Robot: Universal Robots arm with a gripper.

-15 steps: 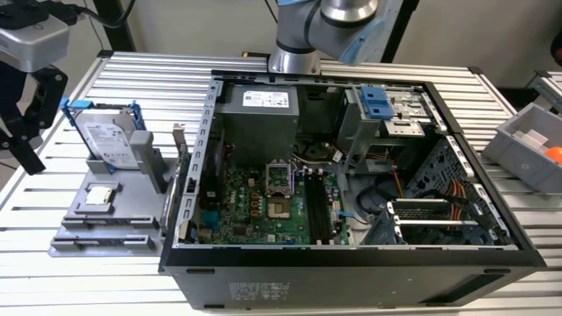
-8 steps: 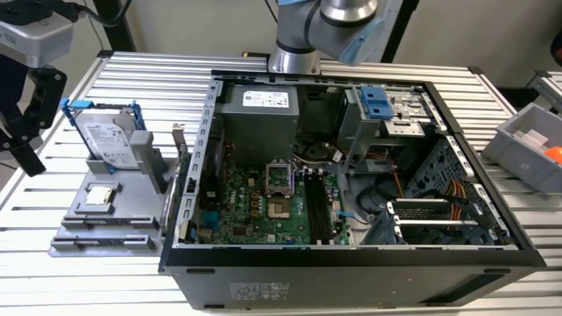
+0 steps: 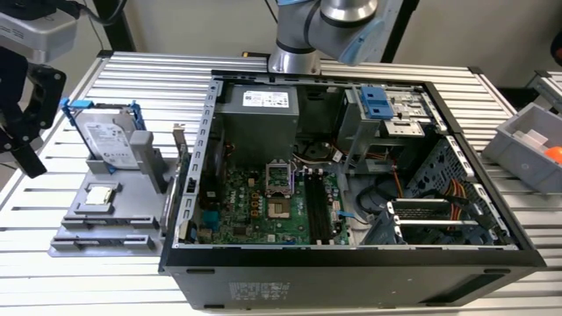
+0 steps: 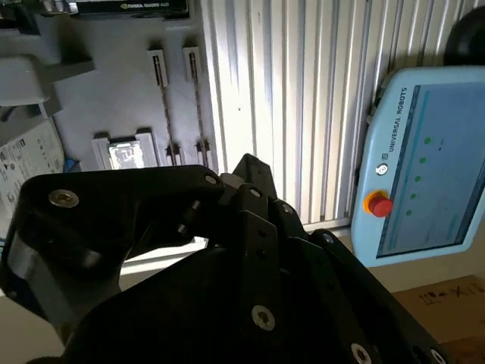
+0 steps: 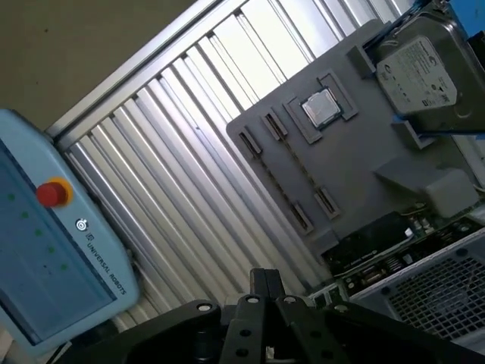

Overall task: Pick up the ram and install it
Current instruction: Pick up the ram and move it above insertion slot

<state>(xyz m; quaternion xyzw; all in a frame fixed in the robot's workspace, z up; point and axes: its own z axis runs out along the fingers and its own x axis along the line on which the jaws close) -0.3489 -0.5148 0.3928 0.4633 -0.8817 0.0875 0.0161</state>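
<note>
While I hang outside the computer case (image 3: 351, 260), off its wall toward the exterior view's left, my gripper (image 3: 25, 135) is pressed together, and it pinches nothing. What I take for the ram (image 3: 314, 205) is a pair of long dark sticks standing in the gray fixture beside the case. Just beside the case's outer wall sits a gray fixture (image 3: 97, 230) carrying a hard drive (image 3: 110, 139) in a blue frame and a small silver processor chip (image 3: 99, 194). Well apart from the case, beyond the fixture, a teach pendant (image 5: 45, 250) lies on the ribbed metal table (image 3: 149, 72).
</note>
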